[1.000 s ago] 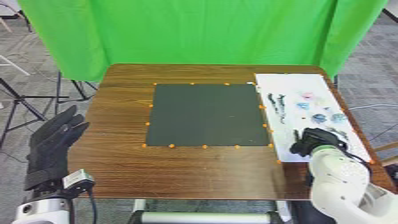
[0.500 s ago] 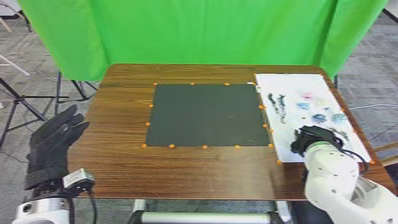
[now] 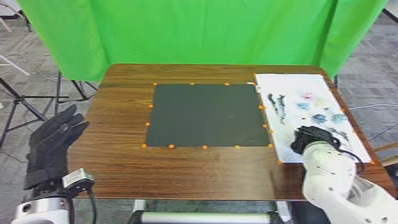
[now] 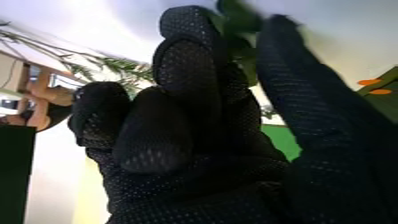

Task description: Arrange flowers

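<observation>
- Black right hand pinches a green leaf, maybe to lift it
- Flowers lie on white paper, likely for easy picking
- Left hand is open and empty

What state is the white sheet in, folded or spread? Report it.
Spread: the white sheet lies flat, its visible edges straight, with flowers resting on it.

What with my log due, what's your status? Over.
Left hand open. Right hand at foliage, hold unclear. Pink flower, blue flowers on white sheet; right hand covers part.
</observation>
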